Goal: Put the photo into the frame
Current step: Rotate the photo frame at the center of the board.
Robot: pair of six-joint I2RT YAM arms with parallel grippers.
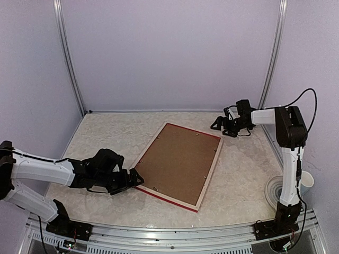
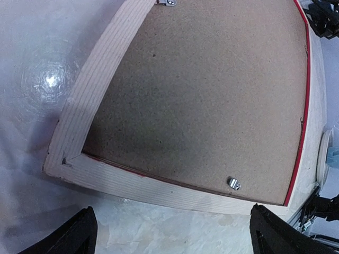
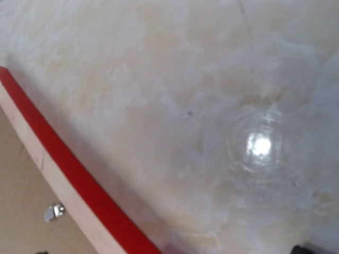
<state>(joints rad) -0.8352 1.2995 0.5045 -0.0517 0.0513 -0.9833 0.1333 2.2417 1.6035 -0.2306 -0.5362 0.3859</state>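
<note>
Frame (image 1: pixel 211 171) (just one) lies back-up on table (image 1: pixel 106 138).

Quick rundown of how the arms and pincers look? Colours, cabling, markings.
Both match. The left arm and right arm have white tubular links joined by chunky black joint housings. The left pincer and right pincer are all black. A thin black cable loops off the right arm. No markings are legible.

Matt, grainy hardboard backing (image 2: pixel 201 100) (ribbed pale-wood frame (image 2: pixel 100 74))
</note>
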